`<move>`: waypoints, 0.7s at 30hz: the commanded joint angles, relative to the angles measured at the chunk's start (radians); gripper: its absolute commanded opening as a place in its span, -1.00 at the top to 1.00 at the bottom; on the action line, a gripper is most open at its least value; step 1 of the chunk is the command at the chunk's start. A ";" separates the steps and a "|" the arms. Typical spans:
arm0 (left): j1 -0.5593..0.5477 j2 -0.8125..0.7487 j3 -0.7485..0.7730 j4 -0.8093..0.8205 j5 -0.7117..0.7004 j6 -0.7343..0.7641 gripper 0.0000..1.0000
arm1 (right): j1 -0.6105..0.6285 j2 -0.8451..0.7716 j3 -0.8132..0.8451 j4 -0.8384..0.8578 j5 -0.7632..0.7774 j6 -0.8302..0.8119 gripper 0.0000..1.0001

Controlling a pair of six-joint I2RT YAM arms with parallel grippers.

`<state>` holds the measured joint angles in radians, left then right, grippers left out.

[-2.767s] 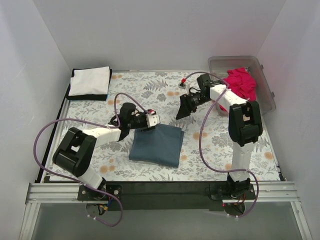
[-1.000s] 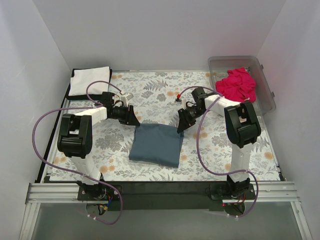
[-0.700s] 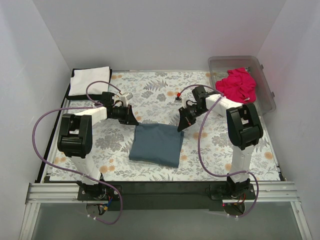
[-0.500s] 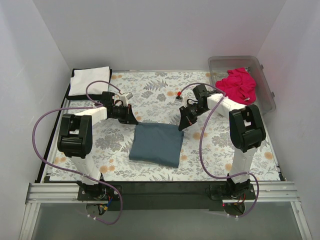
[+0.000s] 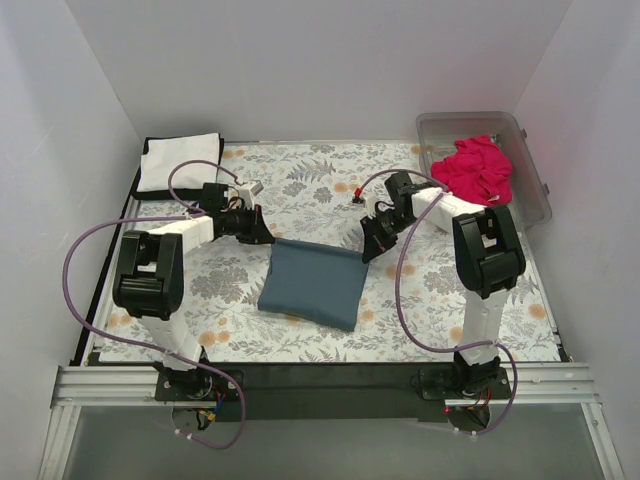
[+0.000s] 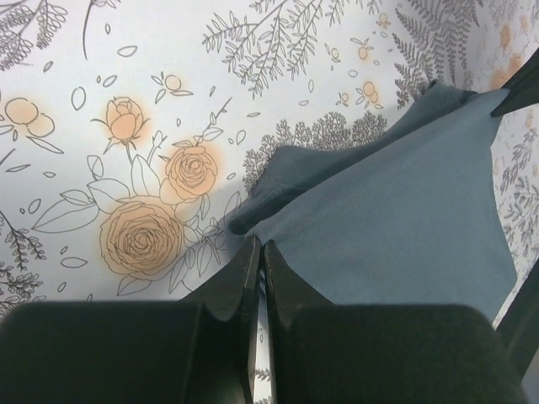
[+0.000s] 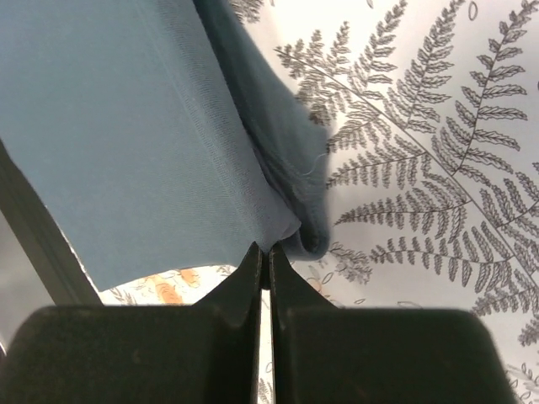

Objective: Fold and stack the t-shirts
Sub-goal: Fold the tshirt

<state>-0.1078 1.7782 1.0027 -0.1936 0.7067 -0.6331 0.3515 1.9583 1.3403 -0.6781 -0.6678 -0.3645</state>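
Note:
A folded slate-blue t-shirt (image 5: 315, 283) lies mid-table on the floral cloth. My left gripper (image 5: 268, 241) is shut on its far left corner (image 6: 253, 220), and my right gripper (image 5: 366, 253) is shut on its far right corner (image 7: 290, 236). That far edge hangs lifted and stretched between the two grippers, while the near part rests on the cloth. A white t-shirt (image 5: 179, 161) lies folded on a black one (image 5: 178, 194) at the far left corner. A magenta t-shirt (image 5: 478, 167) sits crumpled in the bin.
The clear plastic bin (image 5: 534, 185) stands at the far right corner. The floral cloth (image 5: 300, 185) covers the table. White walls close in on three sides. Purple cables loop over both arms.
Both grippers have shut on the blue t-shirt's far corners and raised that edge slightly off the cloth; a second ago they stood open at those corners.

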 commanded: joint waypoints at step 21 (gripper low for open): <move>0.054 -0.190 -0.010 -0.121 0.135 -0.183 0.00 | -0.028 -0.091 0.105 -0.048 -0.033 0.137 -0.20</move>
<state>-0.0471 1.6897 1.0340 -0.2470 0.7677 -0.7647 0.3302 1.9717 1.5070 -0.7013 -0.6243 -0.2867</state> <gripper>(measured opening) 0.492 0.613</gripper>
